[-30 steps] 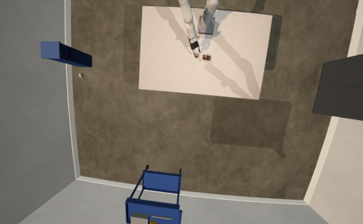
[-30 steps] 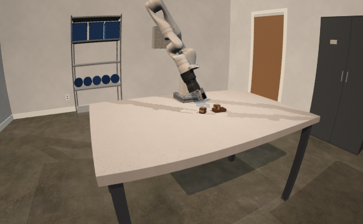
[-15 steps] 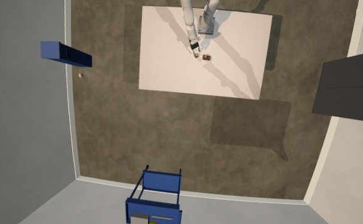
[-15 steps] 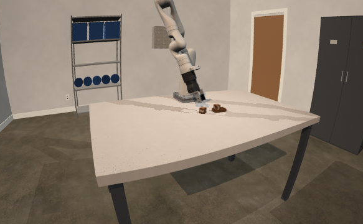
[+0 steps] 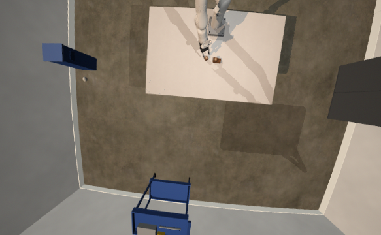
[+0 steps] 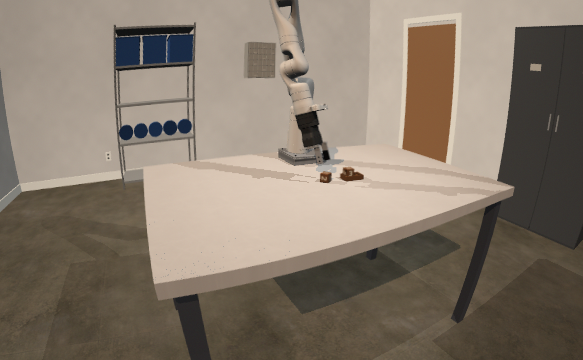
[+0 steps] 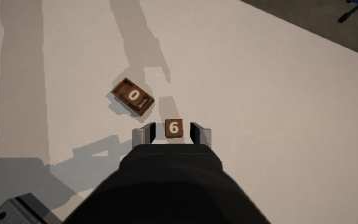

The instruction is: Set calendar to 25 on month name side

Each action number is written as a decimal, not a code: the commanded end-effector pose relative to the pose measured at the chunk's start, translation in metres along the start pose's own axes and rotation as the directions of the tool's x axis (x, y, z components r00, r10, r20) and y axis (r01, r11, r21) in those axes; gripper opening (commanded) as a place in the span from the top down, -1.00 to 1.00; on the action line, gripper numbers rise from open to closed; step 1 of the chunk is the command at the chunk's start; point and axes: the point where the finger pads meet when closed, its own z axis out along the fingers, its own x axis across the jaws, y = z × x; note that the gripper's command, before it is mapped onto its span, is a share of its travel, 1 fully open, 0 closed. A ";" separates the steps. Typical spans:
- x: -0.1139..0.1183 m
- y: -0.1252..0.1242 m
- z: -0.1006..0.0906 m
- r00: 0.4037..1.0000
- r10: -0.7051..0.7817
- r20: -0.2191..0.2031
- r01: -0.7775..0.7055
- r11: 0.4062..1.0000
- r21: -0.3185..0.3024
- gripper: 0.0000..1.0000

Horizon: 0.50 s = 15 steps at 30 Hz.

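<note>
Brown cubes, one in its tray and one loose, lie under an open pincer (image 5: 207, 55) (image 6: 323, 159) (image 7: 173, 129).
Near the middle of the wrist frame, the loose cube (image 5: 206, 58) (image 6: 325, 177) (image 7: 174, 128) sits on the pale table (image 5: 177, 75) (image 6: 251, 225) (image 7: 280, 125) with a 6 facing up; the pincer's fingers stand fully apart, gripping nothing, and in the exterior frame they hang above and behind that cube, clear of it. Up and to the left in the wrist frame, the small tray (image 5: 220, 61) (image 6: 357, 177) (image 7: 143, 113) rests slantwise on the table, bearing the second cube (image 5: 215, 59) (image 6: 348, 171) (image 7: 134, 95), whose top shows a 0. In the exterior frame the tray is just right of the loose cube, not touching it. The month's name is too small to read.
</note>
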 end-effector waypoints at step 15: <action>0.000 -0.014 -0.006 0.999 -0.032 -0.018 0.031 0.999 -0.034 -1.00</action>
